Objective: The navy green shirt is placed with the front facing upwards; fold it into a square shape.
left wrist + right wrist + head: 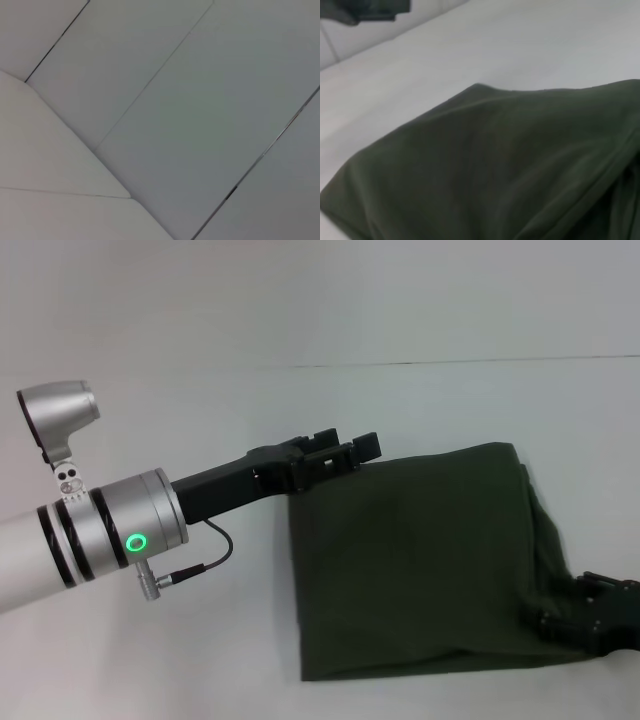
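The navy green shirt (pixel 420 560) lies on the white table as a folded, roughly square dark olive block with its plain side up; no lettering shows. My left gripper (pixel 350 452) reaches in from the left and hangs above the shirt's far left corner, not touching the cloth. My right gripper (pixel 592 618) is low at the shirt's near right corner, against bunched cloth. The right wrist view is filled by a rounded fold of the shirt (pixel 510 170). The left wrist view shows only pale panels, no shirt.
The white table (pixel 150 660) spreads around the shirt, with a thin seam line (pixel 450 364) across the far side. My left arm's silver forearm (pixel 110 530) with a green light and a cable crosses the left of the head view.
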You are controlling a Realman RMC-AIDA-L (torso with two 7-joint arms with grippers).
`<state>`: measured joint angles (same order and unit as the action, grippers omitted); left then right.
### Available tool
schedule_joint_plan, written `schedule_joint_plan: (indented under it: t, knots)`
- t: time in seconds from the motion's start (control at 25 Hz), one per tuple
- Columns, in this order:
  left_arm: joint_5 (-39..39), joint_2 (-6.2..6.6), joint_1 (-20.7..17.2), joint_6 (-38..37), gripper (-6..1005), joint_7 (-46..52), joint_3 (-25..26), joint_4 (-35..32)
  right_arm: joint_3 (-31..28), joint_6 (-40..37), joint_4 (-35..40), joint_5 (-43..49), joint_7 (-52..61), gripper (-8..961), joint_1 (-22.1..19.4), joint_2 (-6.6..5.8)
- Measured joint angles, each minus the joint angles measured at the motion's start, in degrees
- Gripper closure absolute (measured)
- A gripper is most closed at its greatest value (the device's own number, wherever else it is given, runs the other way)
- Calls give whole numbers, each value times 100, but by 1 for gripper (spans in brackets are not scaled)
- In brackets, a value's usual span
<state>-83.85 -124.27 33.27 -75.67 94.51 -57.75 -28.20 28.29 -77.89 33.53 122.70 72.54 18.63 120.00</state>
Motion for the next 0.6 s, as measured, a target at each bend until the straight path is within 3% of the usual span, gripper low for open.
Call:
schedule_joint_plan:
  t: [0.28, 0.6]
  knots:
    - [-30, 12, 35, 46, 99, -11, 0, -26, -1090, 116, -419, 10, -122, 163, 54, -18]
    - [-37, 22, 23, 123, 99, -12, 52, -8, -1270, 86, -593, -207, -289, 163, 31, -12]
